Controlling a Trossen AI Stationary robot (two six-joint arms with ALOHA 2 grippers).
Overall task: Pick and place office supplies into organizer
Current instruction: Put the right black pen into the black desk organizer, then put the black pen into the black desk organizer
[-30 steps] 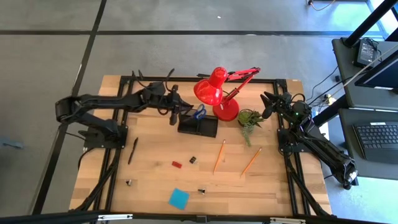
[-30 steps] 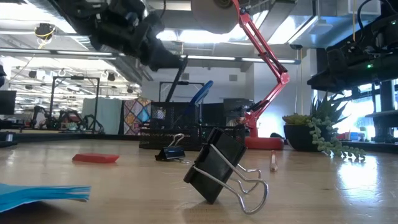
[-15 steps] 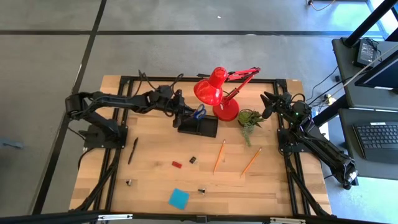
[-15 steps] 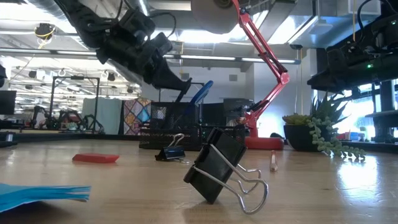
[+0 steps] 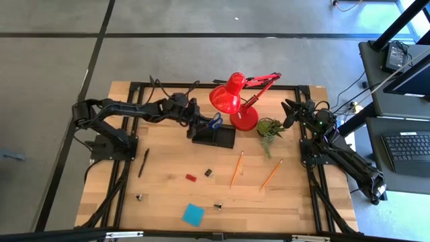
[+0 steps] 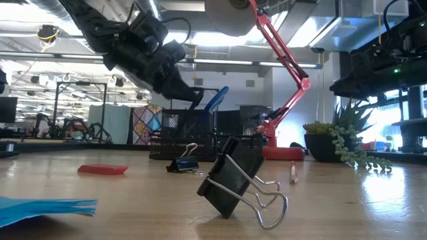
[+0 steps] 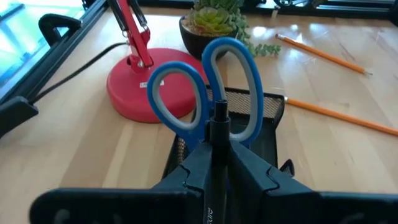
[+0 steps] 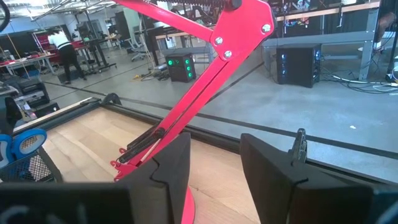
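Observation:
My left gripper point(image 5: 199, 123) hovers at the left end of the black mesh organizer point(image 5: 216, 138), shut on a dark pen point(image 7: 217, 127). Blue-handled scissors point(image 7: 205, 93) stand in the organizer, handles up, just ahead of the pen's end. On the table lie a second dark pen point(image 5: 143, 162), two orange pencils point(image 5: 236, 168) point(image 5: 271, 174), a red eraser point(image 5: 191, 178), a blue sticky pad point(image 5: 193, 214) and black clips point(image 5: 207, 173) point(image 6: 235, 179). My right gripper point(image 8: 214, 168) waits open at the right far edge, by the lamp arm. My left gripper pinches the dark pen's shaft point(image 7: 214, 155) between its two fingers point(image 7: 189, 171). The pen stands across the fingers and its top end point(image 7: 219, 109) sticks up above them. The fingers slant down from the table's left, and the pen's lower end is down in the organizer.
A red desk lamp point(image 5: 232, 97) stands right behind the organizer, its round base point(image 7: 146, 84) close to the scissors. A small green potted plant point(image 5: 269, 128) sits right of the base. The near half of the table holds the scattered items with room between them.
My left gripper has come down a little. It has tipped the held pen only slightly. It has stayed shut on the pen. Nothing else has moved.

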